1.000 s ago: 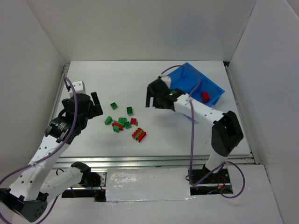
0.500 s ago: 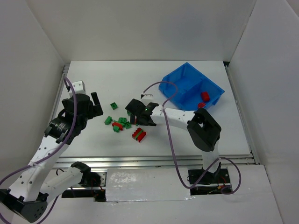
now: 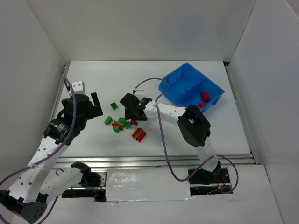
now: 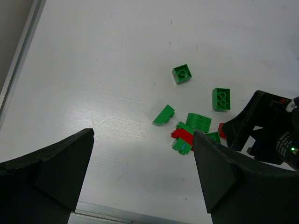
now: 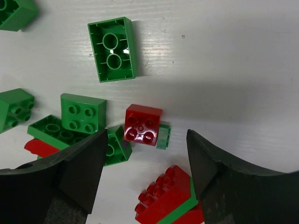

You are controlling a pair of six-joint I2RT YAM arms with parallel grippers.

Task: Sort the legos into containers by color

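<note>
Several red and green legos lie in a loose cluster [image 3: 122, 122] at the table's middle left, with a red-on-green stack [image 3: 138, 135] in front. My right gripper [image 3: 133, 111] hangs open over the cluster. In the right wrist view its jaws [image 5: 146, 136] straddle a small red brick [image 5: 143, 125], apart from it, with the stack [image 5: 170, 198] just below. The blue bin [image 3: 205, 76] stands at the back right, with two red legos [image 3: 204, 96] in its right compartment. My left gripper [image 3: 96, 105] is open and empty, left of the cluster, which also shows in the left wrist view [image 4: 191, 130].
Single green bricks lie apart at the cluster's back [image 3: 114, 106] and left [image 3: 108, 120]. An upside-down green brick [image 5: 112, 49] lies beyond the red one. White walls enclose the table on three sides. A metal rail [image 3: 154, 160] runs along the near edge.
My right gripper has swung left from beside the blue bin and come down over the lego cluster. The left arm has not moved.
</note>
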